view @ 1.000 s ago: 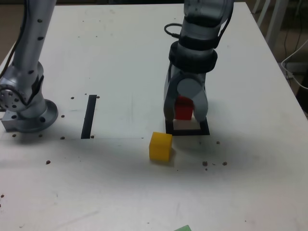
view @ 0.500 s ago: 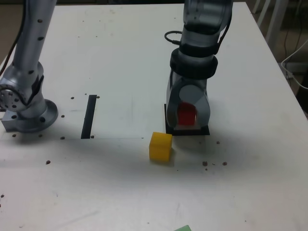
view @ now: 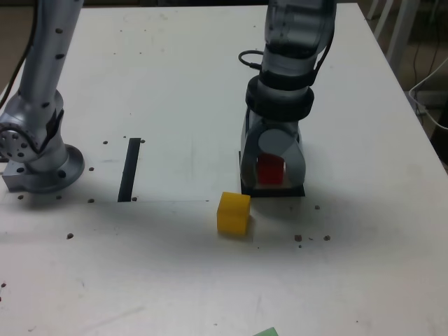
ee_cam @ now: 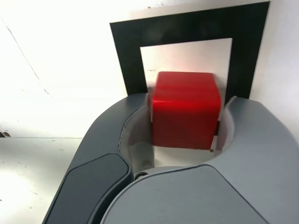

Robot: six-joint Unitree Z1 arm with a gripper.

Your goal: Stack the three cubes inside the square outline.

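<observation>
The red cube (view: 269, 170) sits on the white centre of the square outline (view: 276, 191), between the fingers of my gripper (view: 273, 183). In the wrist view the red cube (ee_cam: 186, 109) rests flat inside the black frame of the square outline (ee_cam: 126, 51). My gripper (ee_cam: 187, 116) stands around it with the jaws slightly apart, and a thin slit shows along one side of the cube. The yellow cube (view: 234, 213) lies on the table just in front of the outline, towards the exterior view's left. Only a sliver of the green cube (view: 266, 332) shows at the exterior view's bottom edge.
A straight black strip (view: 130, 169) lies on the white table at the exterior view's left. My arm's base (view: 42, 164) stands to the left of it near the left edge. Small dark specks dot the tabletop (view: 175, 266).
The gripper shifted the red cube a short way across the outline's white centre, and the jaws have eased apart a little.
</observation>
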